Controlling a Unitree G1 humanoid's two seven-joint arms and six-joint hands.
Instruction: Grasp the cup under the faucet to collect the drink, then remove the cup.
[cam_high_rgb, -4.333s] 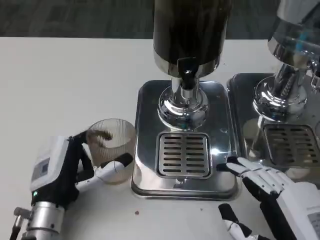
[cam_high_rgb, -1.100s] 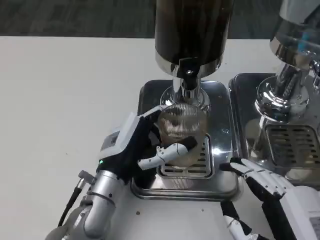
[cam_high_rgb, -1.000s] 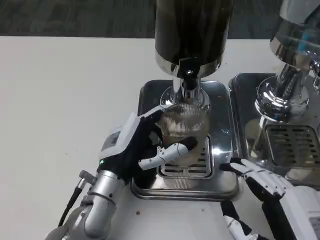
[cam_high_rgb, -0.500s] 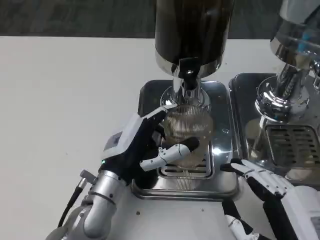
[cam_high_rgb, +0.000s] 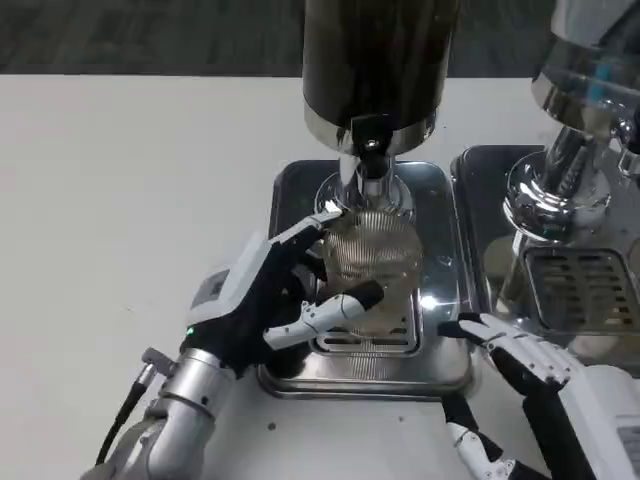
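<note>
A clear ribbed cup (cam_high_rgb: 372, 262) stands over the drip grate (cam_high_rgb: 366, 332) of the steel tray (cam_high_rgb: 290, 190), right below the black faucet (cam_high_rgb: 371, 138) of the dark drink dispenser (cam_high_rgb: 378, 60). My left hand (cam_high_rgb: 272, 298) is letting go of the cup at its left side, thumb across the front and fingers around the back. My right hand (cam_high_rgb: 525, 365) hovers open above the table at the tray's right front corner, fingers spread, holding nothing.
A second chrome dispenser (cam_high_rgb: 575, 110) with its own tray and grate (cam_high_rgb: 585, 290) stands on the right. White table (cam_high_rgb: 130, 200) stretches free to the left and front left.
My left hand has carried the cup from the table left of the tray onto the grate under the faucet. Over the last second it opened to let go of the cup. The camera shifted a little.
</note>
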